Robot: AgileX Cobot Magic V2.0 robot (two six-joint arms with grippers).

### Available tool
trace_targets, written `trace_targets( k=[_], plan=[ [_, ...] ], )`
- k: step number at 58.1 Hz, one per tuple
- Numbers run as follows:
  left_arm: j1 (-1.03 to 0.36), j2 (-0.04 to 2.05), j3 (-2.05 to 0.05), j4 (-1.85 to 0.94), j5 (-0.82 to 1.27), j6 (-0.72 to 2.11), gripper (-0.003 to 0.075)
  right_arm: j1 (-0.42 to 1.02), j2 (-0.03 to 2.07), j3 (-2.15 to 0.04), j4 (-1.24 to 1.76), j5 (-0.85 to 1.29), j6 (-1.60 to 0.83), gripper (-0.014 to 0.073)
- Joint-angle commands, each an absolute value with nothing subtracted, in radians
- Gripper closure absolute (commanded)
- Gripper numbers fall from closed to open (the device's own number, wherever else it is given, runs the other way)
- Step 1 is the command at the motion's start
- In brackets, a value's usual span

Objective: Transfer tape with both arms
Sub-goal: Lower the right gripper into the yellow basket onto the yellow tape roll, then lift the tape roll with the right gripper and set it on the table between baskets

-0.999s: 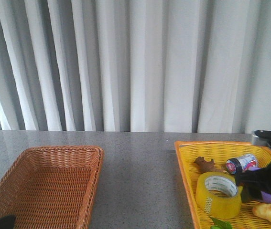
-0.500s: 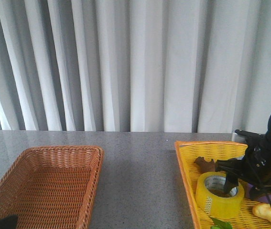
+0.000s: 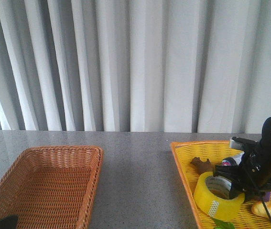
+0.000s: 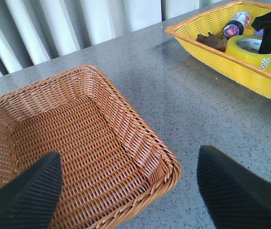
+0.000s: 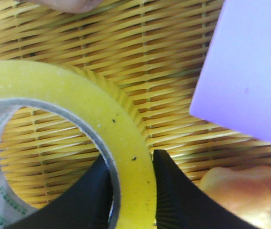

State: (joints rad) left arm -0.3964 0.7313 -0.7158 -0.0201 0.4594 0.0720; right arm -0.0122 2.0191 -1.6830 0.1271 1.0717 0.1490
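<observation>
Front view first: a speckled grey stone-look table runs under pleated white curtains, with a brown woven wicker basket at the near left, presumably where the roll should end up once the arms pass it across. At the right sits a yellow plastic-weave tray, and in it lies the wide roll of translucent yellow packing tape, tipped slightly, its white printed core facing up. The bulky black right arm bends down into the tray, and its right gripper has one ribbed black finger inside the core and the other outside the glossy yellow wall, closed snugly on that wall; pinching across the band looks the sensible hold for lifting a ring. Beside the roll lie a smooth purple cube, a pale bread-like piece, a small printed can and a brown scrap. The left gripper hangs over the basket's near edge, its textured fingers spread wide and holding nothing, likely waiting for the handover.
</observation>
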Motion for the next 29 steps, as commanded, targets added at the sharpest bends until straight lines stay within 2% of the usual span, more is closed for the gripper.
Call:
trace_targets(
  k=[1, 19, 29],
  plan=[
    [-0.404, 0.733, -0.749, -0.032, 0.383, 0.073, 0.0150, -0.013, 1.964, -1.729, 0.151, 1.059, 0.146, 0.0538],
    [-0.404, 0.733, -0.749, -0.030, 0.383, 0.073, 0.0150, -0.013, 1.833, -1.795, 0.175, 1.106, 0.105, 0.0529],
    [-0.404, 0.733, -0.749, -0.030, 0.383, 0.073, 0.0150, 0.046, 1.741, -1.812, 0.292, 1.071, -0.043, 0.0524]
  ],
)
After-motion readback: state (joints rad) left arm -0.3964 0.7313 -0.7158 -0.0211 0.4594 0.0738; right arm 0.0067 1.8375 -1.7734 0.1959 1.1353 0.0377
